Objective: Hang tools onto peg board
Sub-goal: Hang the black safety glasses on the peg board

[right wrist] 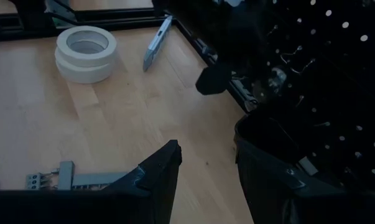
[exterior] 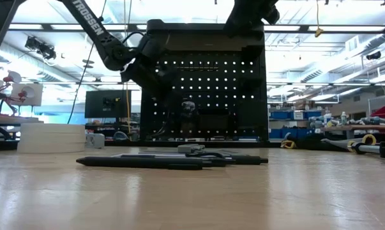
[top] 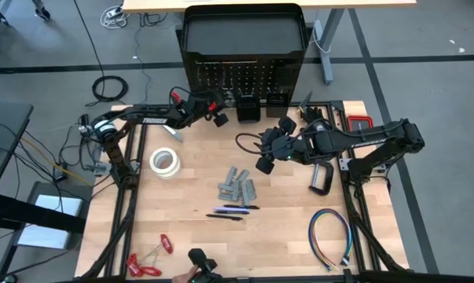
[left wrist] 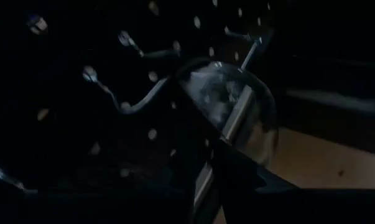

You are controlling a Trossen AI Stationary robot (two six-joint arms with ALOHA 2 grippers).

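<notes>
The peg board [top: 244,75] stands upright at the table's far edge, with two small black bins [top: 248,108] at its foot. My left gripper [top: 213,110] is close in front of the board's left half, shut on a shiny metal tool [left wrist: 231,106] among the hooks [left wrist: 134,43]; red parts [top: 215,104] show at the gripper. My right gripper [right wrist: 206,168] hangs open over the table before the board's right half, with nothing between its fingers. A black cable loop [top: 248,143] lies beside it. My left gripper pinches the tool's lower part [left wrist: 213,163] between its two fingers. It comes from the table's left, slanting toward the far edge and a little downward. The tool rises out of the fingers, clear of the table. Its upper end [left wrist: 252,50] is at a hook; I cannot tell whether they touch.
On the table lie white tape rolls [top: 165,163], a silver bar-shaped tool [right wrist: 156,43], grey metal pieces [top: 237,189], dark pens [top: 233,211], a black C-clamp [top: 321,179], a multicoloured wire loop [top: 331,236], a red case [top: 361,122] and red-handled tools [top: 146,263].
</notes>
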